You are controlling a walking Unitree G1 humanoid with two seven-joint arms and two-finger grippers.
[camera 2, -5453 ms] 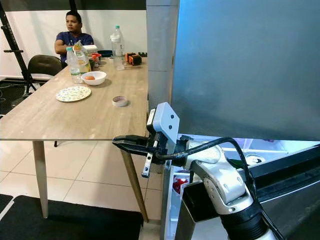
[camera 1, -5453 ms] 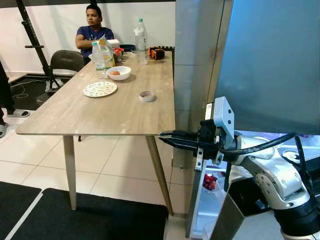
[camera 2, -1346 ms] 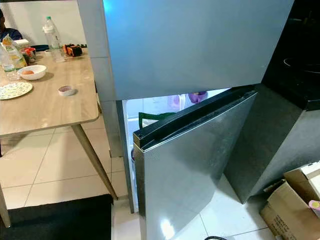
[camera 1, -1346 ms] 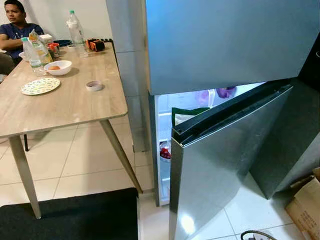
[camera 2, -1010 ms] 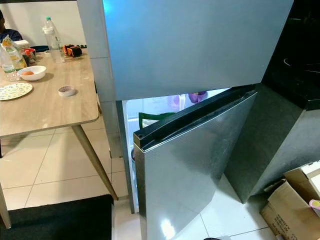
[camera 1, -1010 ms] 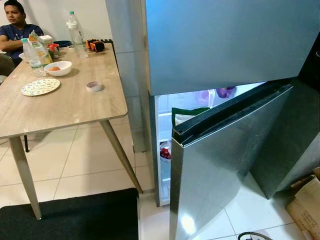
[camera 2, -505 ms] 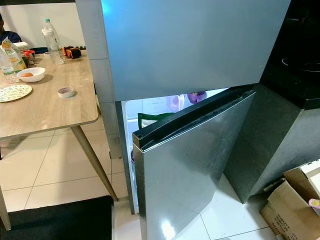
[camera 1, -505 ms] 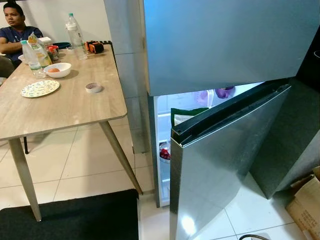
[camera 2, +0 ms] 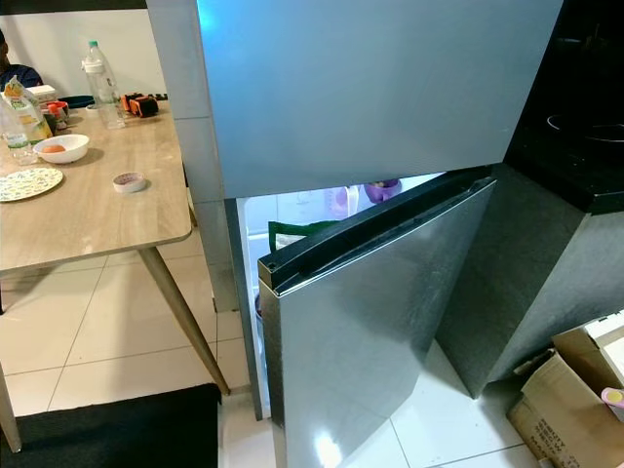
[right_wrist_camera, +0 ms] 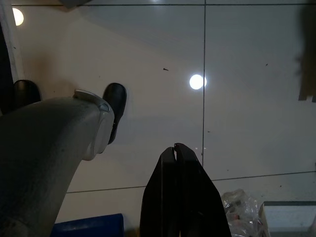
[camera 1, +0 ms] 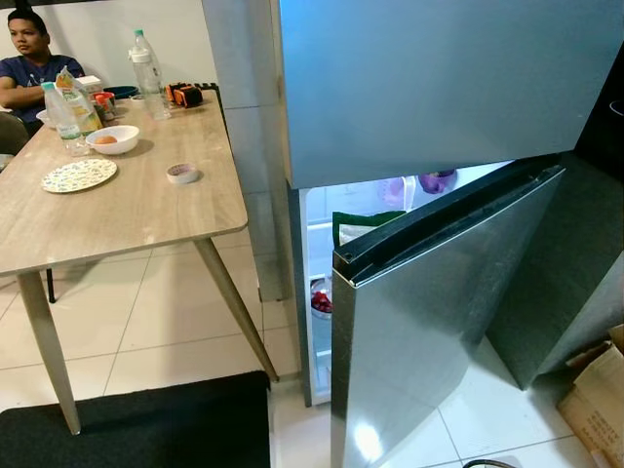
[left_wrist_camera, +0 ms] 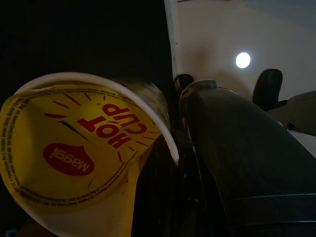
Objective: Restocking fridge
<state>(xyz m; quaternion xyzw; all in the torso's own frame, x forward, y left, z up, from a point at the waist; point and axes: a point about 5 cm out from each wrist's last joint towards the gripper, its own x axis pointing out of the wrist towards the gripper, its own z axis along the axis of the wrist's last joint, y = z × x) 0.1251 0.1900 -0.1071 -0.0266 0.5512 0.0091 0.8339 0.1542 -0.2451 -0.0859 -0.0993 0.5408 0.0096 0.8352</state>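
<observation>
The silver fridge stands straight ahead, its upper door (camera 1: 439,78) closed and its lower door (camera 1: 439,322) swung partly out. Through the gap I see the lit inside (camera 1: 322,234) with a green bag (camera 1: 356,226), purple containers (camera 1: 436,180) and something red (camera 1: 321,301) lower down. A yellow Maggi Hot Cup noodle cup (left_wrist_camera: 74,148) sits close in the dark left wrist view, held in my left gripper. My right gripper (right_wrist_camera: 175,148) hangs shut above pale floor tiles with nothing in it.
A wooden table (camera 1: 127,210) to the left carries a patterned plate (camera 1: 79,175), a white bowl (camera 1: 112,139), a small dish (camera 1: 181,173) and bottles (camera 1: 147,61). A person (camera 1: 24,68) sits at its far end. A black mat (camera 1: 136,424) lies below; cardboard boxes (camera 1: 595,405) sit at right.
The right arm, raised by the fridge door edge 5.5 s ago, has dropped down. The head view has turned right onto the fridge. Over the last second it barely shifts.
</observation>
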